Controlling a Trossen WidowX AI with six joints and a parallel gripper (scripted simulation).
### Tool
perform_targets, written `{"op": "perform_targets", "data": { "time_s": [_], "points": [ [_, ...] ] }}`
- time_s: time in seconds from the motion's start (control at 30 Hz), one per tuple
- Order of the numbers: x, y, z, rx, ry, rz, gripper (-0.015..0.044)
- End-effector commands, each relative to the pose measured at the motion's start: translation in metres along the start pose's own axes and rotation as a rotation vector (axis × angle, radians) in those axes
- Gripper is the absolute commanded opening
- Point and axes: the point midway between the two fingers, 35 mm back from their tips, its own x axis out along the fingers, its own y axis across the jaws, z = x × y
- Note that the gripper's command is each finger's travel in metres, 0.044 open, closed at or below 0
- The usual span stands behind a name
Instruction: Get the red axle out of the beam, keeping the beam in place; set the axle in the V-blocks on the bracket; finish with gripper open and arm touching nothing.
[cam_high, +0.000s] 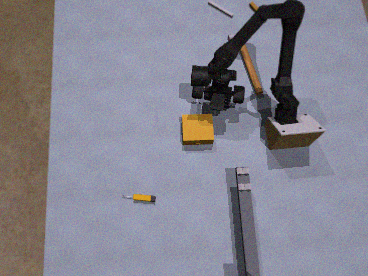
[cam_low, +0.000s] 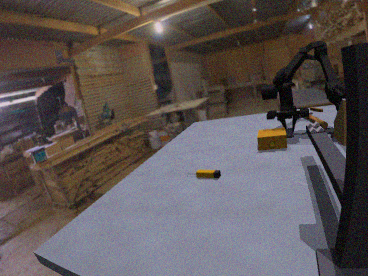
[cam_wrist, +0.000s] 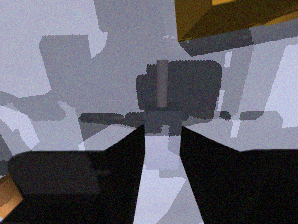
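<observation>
Claw (cam_high: 218, 111) (cam_low: 286, 134) (cam_wrist: 160, 129) closed, its held object unclear

The long grey bar (cam_high: 250, 232) runs off the top view's lower edge.

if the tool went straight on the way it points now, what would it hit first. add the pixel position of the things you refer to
Most likely the pale table top (cam_high: 125, 100) (cam_low: 175, 215) (cam_wrist: 65, 15), below the small dark block (cam_wrist: 162, 120) it grips; the remaining gap is unclear
</observation>
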Motion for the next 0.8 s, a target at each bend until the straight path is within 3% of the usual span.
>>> {"op": "perform_targets", "data": {
  "time_s": [0.0, 0.57, 0.77],
  "points": [
    [-0.002, 0.0, 0.0, -0.003, 0.001, 0.0, 0.0],
    [-0.079, -0.002, 0.006, -0.003, -0.003, 0.002, 0.0],
    [-0.081, -0.002, 0.006, -0.025, -0.002, 0.001, 0.0]
  ]
}}
